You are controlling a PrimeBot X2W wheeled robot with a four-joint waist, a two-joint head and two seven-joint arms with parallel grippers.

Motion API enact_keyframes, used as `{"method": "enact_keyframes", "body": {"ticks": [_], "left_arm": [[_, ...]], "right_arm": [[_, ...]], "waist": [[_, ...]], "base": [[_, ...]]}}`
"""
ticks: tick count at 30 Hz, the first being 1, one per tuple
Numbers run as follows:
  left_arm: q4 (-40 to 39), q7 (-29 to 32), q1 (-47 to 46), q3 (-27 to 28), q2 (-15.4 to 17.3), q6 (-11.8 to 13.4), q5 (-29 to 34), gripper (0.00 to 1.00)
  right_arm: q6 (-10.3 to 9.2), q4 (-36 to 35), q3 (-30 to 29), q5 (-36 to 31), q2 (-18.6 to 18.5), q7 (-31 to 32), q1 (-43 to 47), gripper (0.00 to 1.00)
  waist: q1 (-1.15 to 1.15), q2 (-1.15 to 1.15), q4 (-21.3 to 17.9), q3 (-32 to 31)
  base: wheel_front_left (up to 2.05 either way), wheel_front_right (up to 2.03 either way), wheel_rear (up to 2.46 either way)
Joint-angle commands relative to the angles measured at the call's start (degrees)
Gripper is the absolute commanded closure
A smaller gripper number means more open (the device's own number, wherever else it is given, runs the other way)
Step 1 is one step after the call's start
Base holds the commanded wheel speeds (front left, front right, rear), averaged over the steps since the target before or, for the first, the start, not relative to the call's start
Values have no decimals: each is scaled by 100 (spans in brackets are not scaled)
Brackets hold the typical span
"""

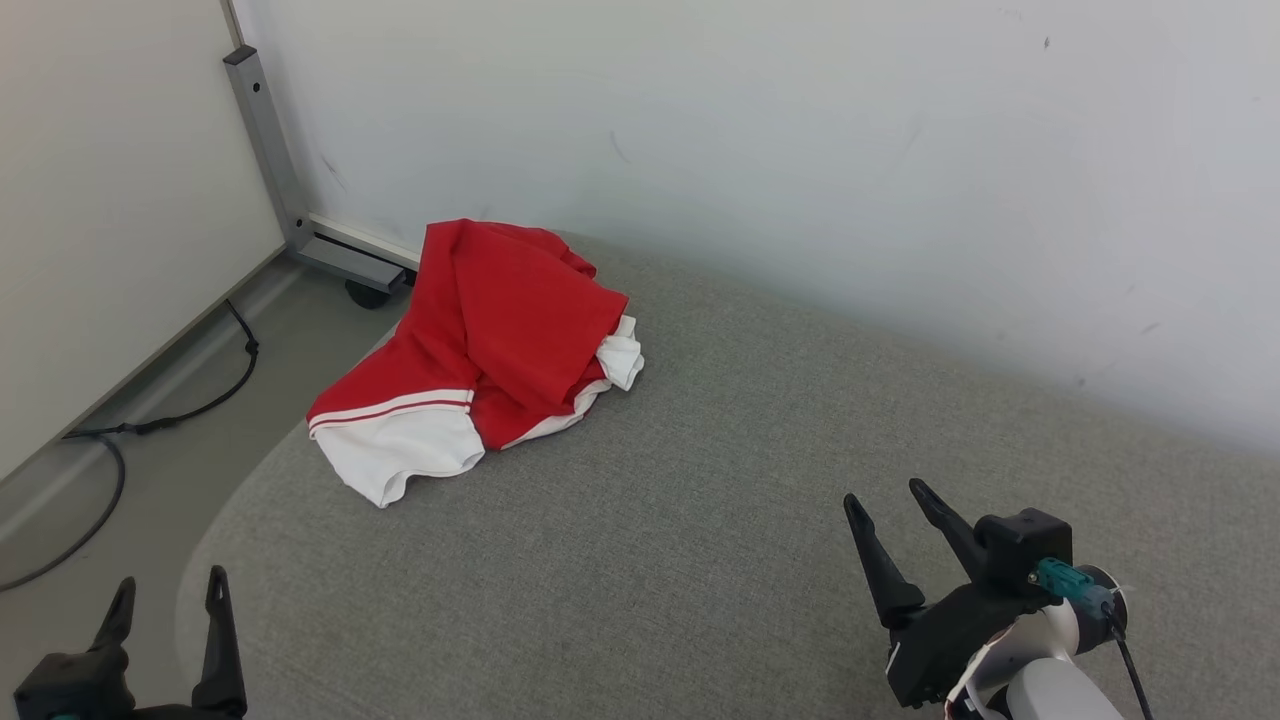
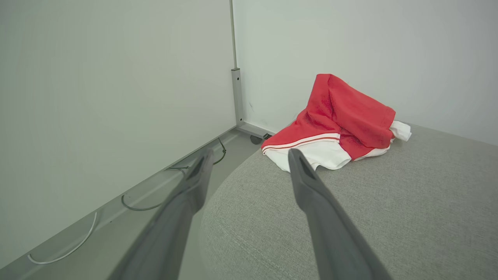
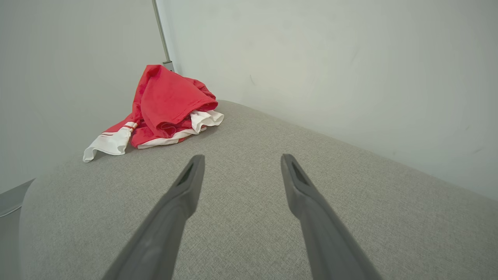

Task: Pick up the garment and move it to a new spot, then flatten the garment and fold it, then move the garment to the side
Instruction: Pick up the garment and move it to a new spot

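Presently, the garment (image 1: 490,340), red with white trim, lies crumpled at the far left corner of the grey upholstered surface (image 1: 720,540), close to the wall (image 1: 800,150). Left gripper (image 1: 170,578): jaws spread wide, nothing held, positioned at the near left edge of the surface, well apart from the garment. Right gripper (image 1: 882,492): jaws spread wide, nothing held, over the near right area. A metal frame leg (image 1: 265,140) and a black cable (image 1: 170,420) stand on the floor beyond the left edge.
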Motion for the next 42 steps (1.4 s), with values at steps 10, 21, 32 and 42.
{"method": "enact_keyframes", "body": {"ticks": [10,21,32,42], "left_arm": [[102,74,-444,0,254,-252,-126,0],[628,4,-1202,254,611,-642,-483,0],[1475,-22,-1982,271,819,-1116,-793,0],[2408,152,-3013,238,1072,-1545,-1053,0]], "right_arm": [[-1,25,53,88,-33,-19,-46,0],[-1,-110,318,141,-34,66,-130,0],[-2,-294,387,-38,-32,209,-299,0],[-2,-525,402,-166,-31,292,-463,0]], "waist": [[0,0,-191,-11],[0,0,-927,186],[0,0,-1545,540],[0,0,-1995,1083]], "base": [[0,0,0],[0,0,0],[0,0,0],[0,0,0]]}}
